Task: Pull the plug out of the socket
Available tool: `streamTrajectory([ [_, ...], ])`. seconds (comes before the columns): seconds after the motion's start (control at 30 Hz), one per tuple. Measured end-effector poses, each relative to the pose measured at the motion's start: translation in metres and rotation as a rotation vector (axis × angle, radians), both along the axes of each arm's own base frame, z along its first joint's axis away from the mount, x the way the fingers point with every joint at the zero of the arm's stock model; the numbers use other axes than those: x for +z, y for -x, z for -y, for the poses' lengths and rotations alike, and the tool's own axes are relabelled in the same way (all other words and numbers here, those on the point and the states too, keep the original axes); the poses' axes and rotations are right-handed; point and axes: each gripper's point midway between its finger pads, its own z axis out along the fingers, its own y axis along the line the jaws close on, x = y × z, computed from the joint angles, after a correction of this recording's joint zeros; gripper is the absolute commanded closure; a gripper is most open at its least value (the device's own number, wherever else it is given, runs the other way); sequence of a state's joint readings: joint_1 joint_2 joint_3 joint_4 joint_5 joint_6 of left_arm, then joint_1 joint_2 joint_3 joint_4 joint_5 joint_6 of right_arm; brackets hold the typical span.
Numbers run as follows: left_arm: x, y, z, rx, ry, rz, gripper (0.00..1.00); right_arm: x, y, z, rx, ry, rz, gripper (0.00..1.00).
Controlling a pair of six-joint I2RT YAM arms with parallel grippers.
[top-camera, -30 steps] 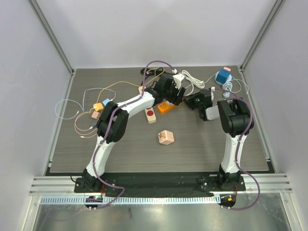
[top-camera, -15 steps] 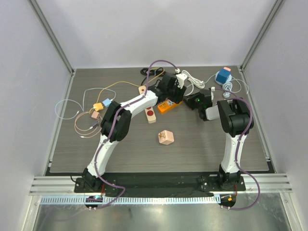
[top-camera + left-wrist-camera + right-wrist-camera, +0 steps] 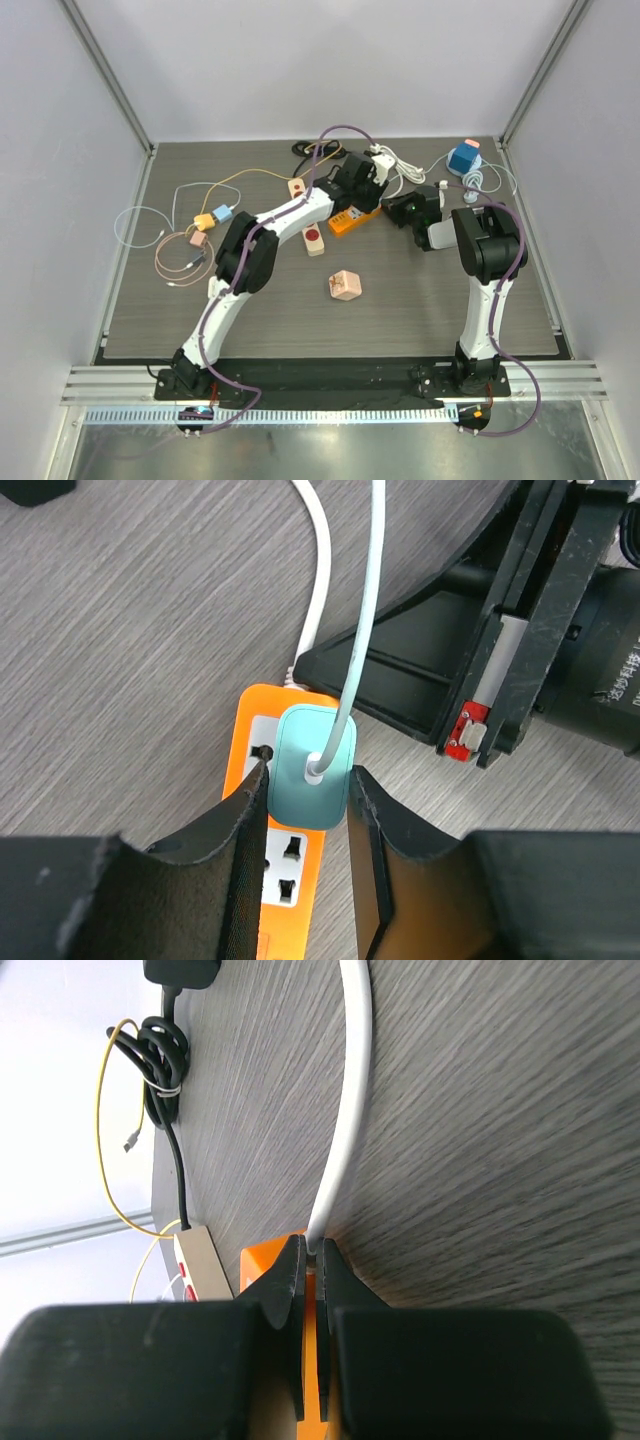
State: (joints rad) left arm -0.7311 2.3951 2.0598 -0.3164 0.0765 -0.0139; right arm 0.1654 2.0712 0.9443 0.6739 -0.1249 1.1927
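- Grey wood-grain table (image 3: pixel 150 630): bears an orange plastic power strip (image 3: pixel 290 875) towards its far middle.
- Left gripper (image 3: pixel 308 770): jaws pressed on both sides of a teal rounded plug (image 3: pixel 310 785); the grasp is in hand.
- Right gripper (image 3: pixel 310 1250): jaws together at the strip's cord end, seemingly bracing it.
- Same plug: seated near that cord end; next, probably a straight pull off the strip.
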Motion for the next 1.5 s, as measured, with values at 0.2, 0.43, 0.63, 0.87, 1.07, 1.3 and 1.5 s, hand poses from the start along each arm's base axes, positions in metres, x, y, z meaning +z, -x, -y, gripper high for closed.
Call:
streamTrajectory([
  [0.2,0.001,0.014,-0.013,-0.003,0.054,0.038,1.0,-0.001,0.004,-0.007,0.029,-0.007,-0.006,0.99],
  [0.43,0.013,0.013,-0.028,0.005,0.28,-0.038,1.0,-0.001,0.008,-0.015,0.059,0.003,-0.01,0.99],
  [0.63,0.022,0.013,-0.017,0.049,0.186,0.091,1.0,-0.001,0.004,-0.008,0.036,0.032,-0.003,0.99],
  [0.87,0.036,0.036,-0.009,0.048,0.154,0.165,1.0,-0.001,0.003,-0.003,0.019,0.041,-0.003,0.99],
  [1.07,0.071,0.015,-0.065,0.261,0.159,0.305,1.0,-0.001,0.002,-0.002,0.018,0.041,-0.003,0.99],
  [1.3,0.095,-0.008,-0.181,0.632,0.198,0.385,1.0,0.0,0.002,-0.002,0.017,0.04,-0.003,0.99],
  [1.5,0.111,-0.013,-0.332,1.077,0.266,0.416,1.0,0.0,0.002,-0.001,0.015,0.04,-0.003,0.99],
])
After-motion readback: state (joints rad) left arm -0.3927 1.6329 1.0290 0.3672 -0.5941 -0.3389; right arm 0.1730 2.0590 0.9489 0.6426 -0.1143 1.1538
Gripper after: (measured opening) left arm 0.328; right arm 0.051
